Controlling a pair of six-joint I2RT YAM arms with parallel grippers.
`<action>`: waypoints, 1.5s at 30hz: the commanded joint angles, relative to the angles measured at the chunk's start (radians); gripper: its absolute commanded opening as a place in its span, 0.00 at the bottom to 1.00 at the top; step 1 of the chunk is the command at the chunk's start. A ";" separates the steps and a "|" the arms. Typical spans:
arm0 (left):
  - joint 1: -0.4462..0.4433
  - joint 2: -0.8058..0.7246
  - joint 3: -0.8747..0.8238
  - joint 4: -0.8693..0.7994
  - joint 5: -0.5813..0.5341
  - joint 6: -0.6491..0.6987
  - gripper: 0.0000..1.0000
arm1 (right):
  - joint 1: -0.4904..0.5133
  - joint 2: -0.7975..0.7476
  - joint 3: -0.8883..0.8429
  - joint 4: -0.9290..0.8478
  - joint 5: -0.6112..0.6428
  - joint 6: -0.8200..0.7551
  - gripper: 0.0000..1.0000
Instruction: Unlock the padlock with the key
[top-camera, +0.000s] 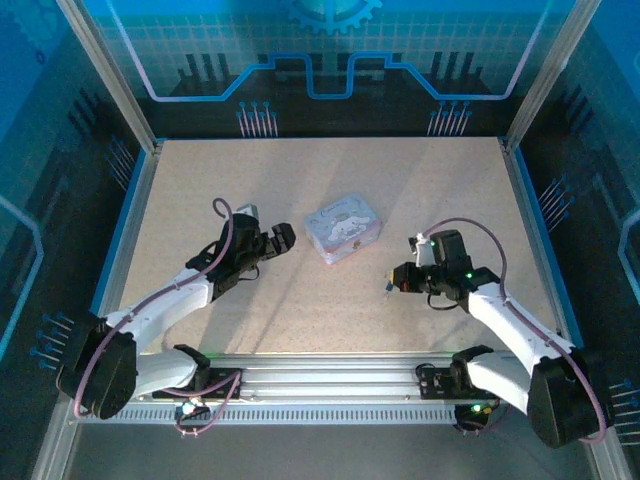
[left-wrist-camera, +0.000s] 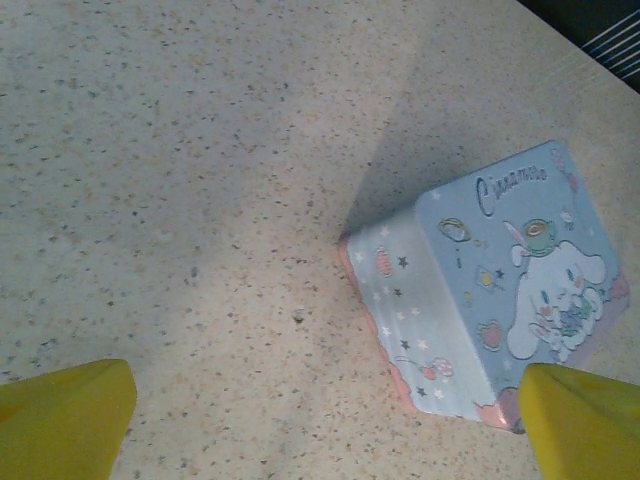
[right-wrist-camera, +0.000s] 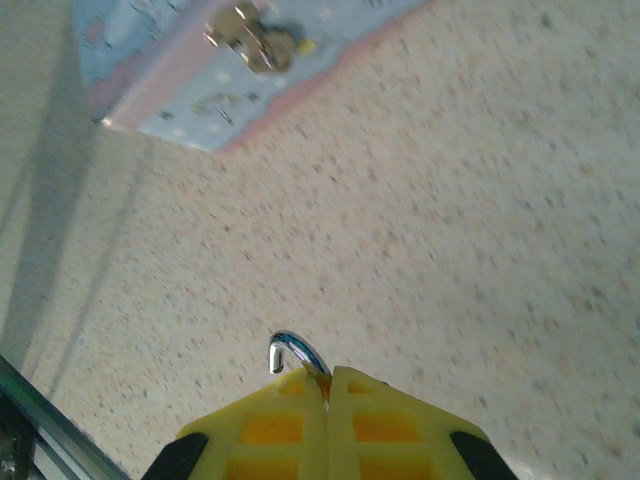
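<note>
Found the right gripper (right-wrist-camera: 328, 378) squeezed fully closed at the bottom centre of its wrist view, with no gap between the yellow fingers (right-wrist-camera: 270, 430). Caught the padlock (right-wrist-camera: 293, 349) pinched right there, just the silvery shackle hooking out above the fingertips, body hidden from view. Spotted the cartoon-print tin (right-wrist-camera: 150, 60) up in the top left corner, well apart from the padlock, metal clasp (right-wrist-camera: 250, 40) turned toward the camera. Over in the left wrist view, saw the left gripper (left-wrist-camera: 325, 410) spread wide and holding nothing, with bare speckled surface (left-wrist-camera: 150, 150) between the fingers and the tin just beside the right-hand one.
</note>
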 joint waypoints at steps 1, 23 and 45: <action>0.011 -0.022 -0.011 -0.011 -0.031 0.031 0.99 | -0.005 0.007 -0.008 -0.115 0.034 -0.006 0.00; 0.047 0.016 0.037 -0.032 -0.010 0.040 0.99 | -0.022 0.216 0.098 0.012 0.032 -0.069 0.39; 0.109 -0.104 -0.123 0.379 -0.444 0.441 0.99 | -0.257 0.005 0.018 0.423 0.447 -0.332 1.00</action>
